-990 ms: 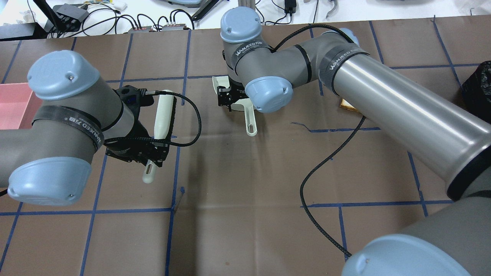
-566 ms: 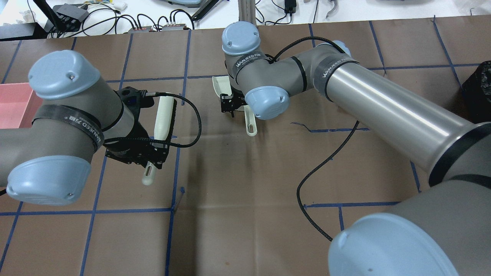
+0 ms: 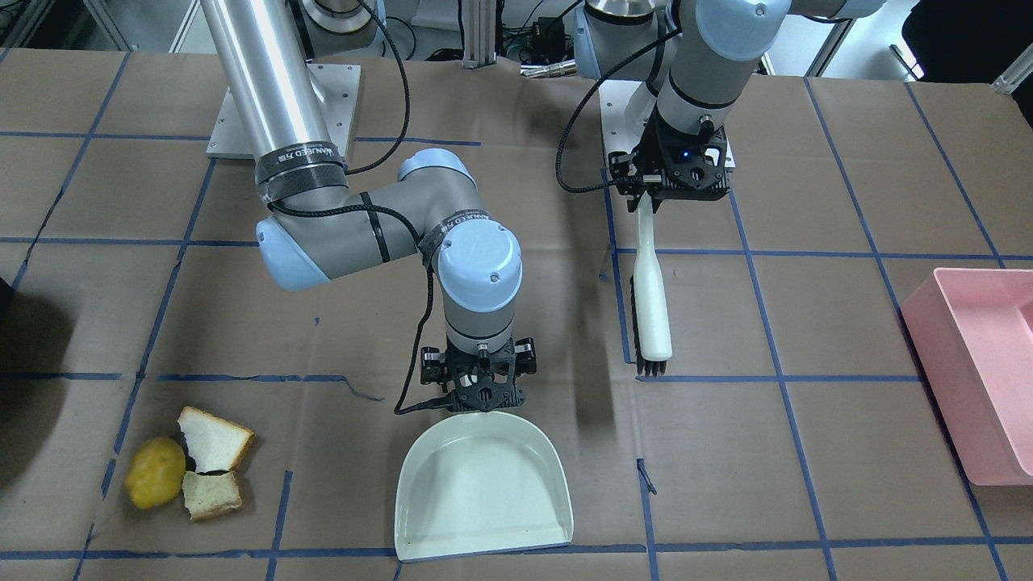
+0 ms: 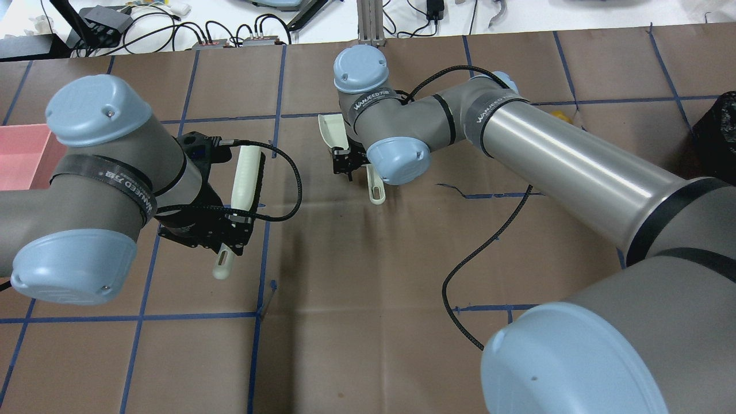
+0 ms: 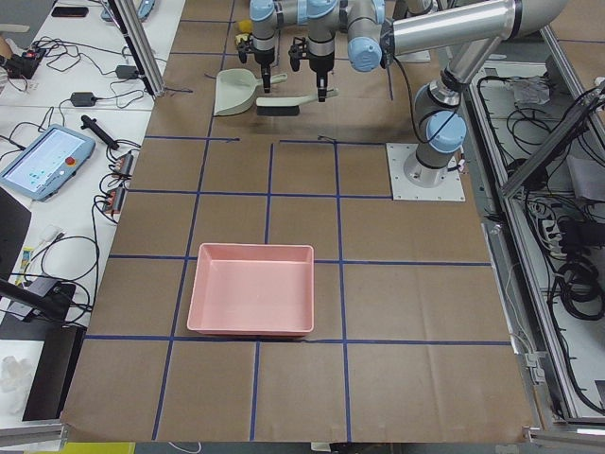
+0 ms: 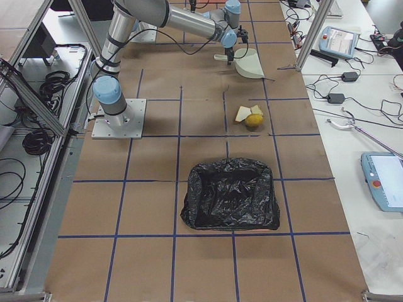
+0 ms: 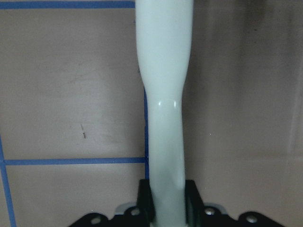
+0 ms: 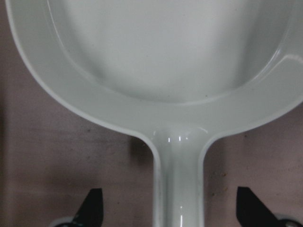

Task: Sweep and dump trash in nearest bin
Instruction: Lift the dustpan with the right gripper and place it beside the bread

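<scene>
The trash, a yellow lump (image 3: 155, 472) and two white bread pieces (image 3: 214, 440), lies on the table left of the dustpan in the front-facing view; it also shows in the exterior right view (image 6: 250, 116). The pale dustpan (image 3: 480, 492) lies flat. My right gripper (image 3: 482, 395) is open, its fingertips (image 8: 92, 208) wide apart on either side of the dustpan handle (image 8: 179, 189), not touching it. My left gripper (image 7: 165, 203) is shut on the handle of a white brush (image 3: 652, 307) with dark bristles, held out over the table.
A pink bin (image 3: 976, 363) stands at the table end on my left arm's side. A bin lined with a black bag (image 6: 232, 195) stands at the other end, beyond the trash. A black cable (image 4: 489, 241) hangs in a loop from my right arm, above the table.
My right gripper has come almost straight down, to stand around the dustpan's handle, still open. The left arm with the brush has barely moved.
</scene>
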`<state>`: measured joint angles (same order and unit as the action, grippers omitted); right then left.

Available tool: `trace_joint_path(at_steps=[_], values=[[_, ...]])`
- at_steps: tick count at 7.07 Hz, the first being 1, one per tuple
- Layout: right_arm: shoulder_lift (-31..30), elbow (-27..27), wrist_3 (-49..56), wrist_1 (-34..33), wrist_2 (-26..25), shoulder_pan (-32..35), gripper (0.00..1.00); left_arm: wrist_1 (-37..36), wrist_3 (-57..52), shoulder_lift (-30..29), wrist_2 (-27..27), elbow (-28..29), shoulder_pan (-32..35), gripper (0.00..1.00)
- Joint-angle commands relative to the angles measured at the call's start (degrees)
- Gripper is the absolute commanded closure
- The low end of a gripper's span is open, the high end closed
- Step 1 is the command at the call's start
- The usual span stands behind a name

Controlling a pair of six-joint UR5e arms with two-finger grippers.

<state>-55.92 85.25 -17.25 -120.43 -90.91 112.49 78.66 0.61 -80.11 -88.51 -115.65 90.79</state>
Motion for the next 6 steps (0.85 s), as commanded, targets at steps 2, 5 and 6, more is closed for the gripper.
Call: trace_joint_path(at_steps=[2,5,6], values=[[-0.15,0.0,-1.3,0.2,0.2,-0.34,0.2,0.01,0.0,-0.13,0.09,-0.1,0.0,1.0],[-1.46,-0.88,-1.21,5.46,0.38,-0.52,0.65,-0.08,-0.09,-0.22,0.0,-0.19,0.0,1.0],[-1.47,-1.05,-1.12,5.56,0.38,-0.6,0.82,-0.08,-0.09,-0.22,-0.09,-0.19,0.0,1.0]])
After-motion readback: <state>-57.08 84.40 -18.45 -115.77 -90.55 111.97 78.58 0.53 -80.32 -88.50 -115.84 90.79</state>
